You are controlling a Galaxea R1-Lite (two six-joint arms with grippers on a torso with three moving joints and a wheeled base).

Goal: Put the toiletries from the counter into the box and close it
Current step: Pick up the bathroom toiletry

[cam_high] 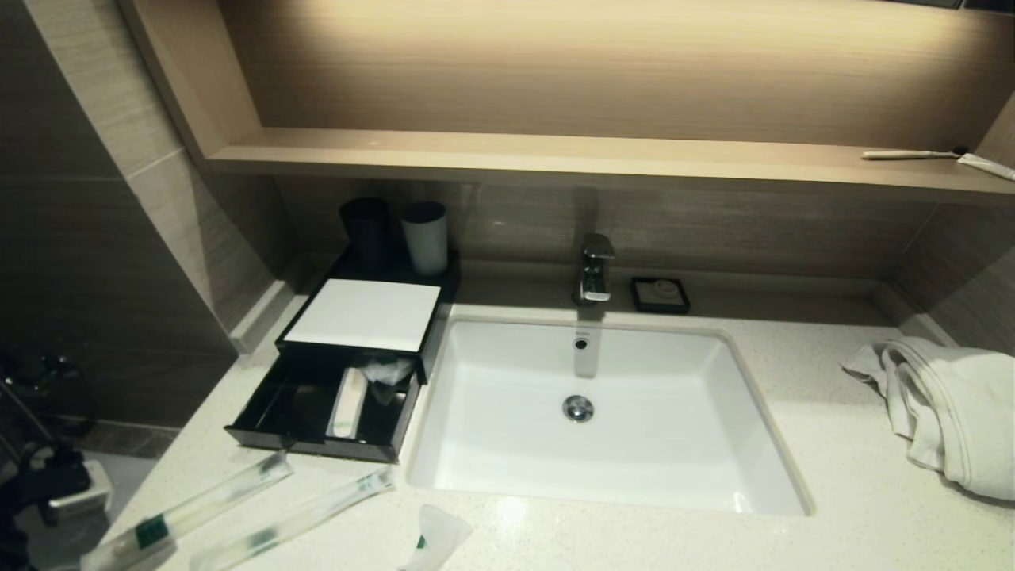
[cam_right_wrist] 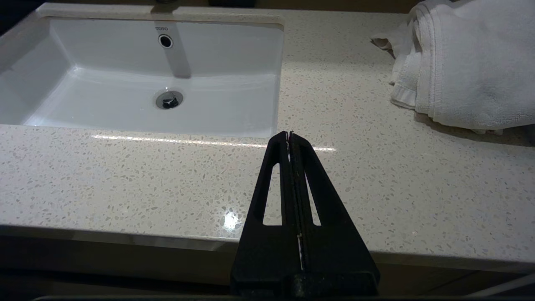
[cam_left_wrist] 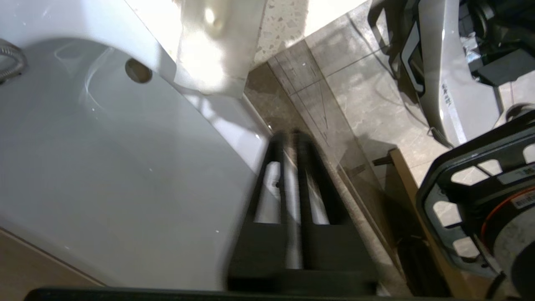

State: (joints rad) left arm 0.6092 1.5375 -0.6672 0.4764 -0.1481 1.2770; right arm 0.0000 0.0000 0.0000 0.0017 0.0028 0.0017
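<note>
Both grippers clenched, empty: left gripper [cam_left_wrist: 291, 140] low off counter's left, right gripper [cam_right_wrist: 289, 134] near edge. We open left, approach nearest toothbrush packet [cam_high: 186, 511] lengthwise, then drawer [cam_high: 317, 408].

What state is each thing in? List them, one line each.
Box drawer: pulled open, a wrapped item and a crumpled packet inside.
Two long wrapped toiletries: lying on the counter, outside the box.
Small packet: on the counter's front edge.
Sink: empty.
Towel: bunched up.
Left gripper: shut, off the counter.
Right gripper: shut, empty, over the counter.
</note>
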